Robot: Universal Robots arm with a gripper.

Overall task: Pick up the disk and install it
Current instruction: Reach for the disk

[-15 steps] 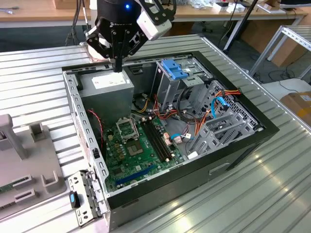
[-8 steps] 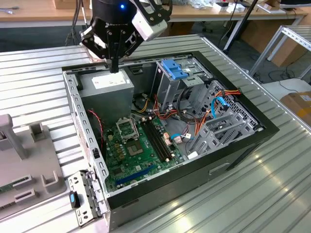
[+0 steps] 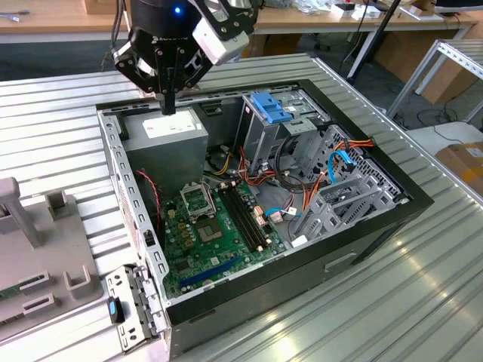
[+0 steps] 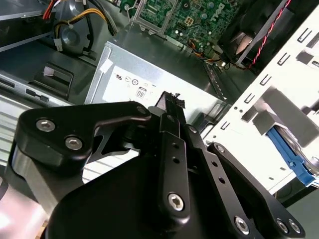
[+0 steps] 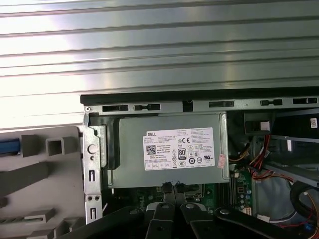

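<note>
Gripper (image 3: 167,105) hangs straight down from the arm's black wrist, over the PSU box (image 3: 170,139). The PSU box sits in the PC case (image 3: 411,202), in the far corner on the exterior view's left. Fingers are clenched tip to tip w/ nothing between them. Tips are in the air, well above the PSU box's top face.

Labels: the PSU box carries a big white sticker (image 5: 182,148) w/ dense black print, a barcode block and a row of round and square marks. A smaller white tag w/ red print (image 5: 221,160) sits at the sticker's corner.

Case lies open-side up mid-table on the ribbed metal table (image 3: 60,98). Green mobo (image 3: 219,241) is in the case's near half. The tall grey cage w/ blue top (image 3: 270,105) stands by the far wall.

Disk (image 5: 9,147) isn't in the case. In the first wrist view a blue strip of it shows on the grey fixture (image 5: 45,164), which sits on the table just outside the case wall beside the PSU box. In the second wrist view the disk (image 4: 295,160) shows blue plastic w/ grey metal beside it, beyond the pale slotted wall. It is well apart from the gripper.
</note>
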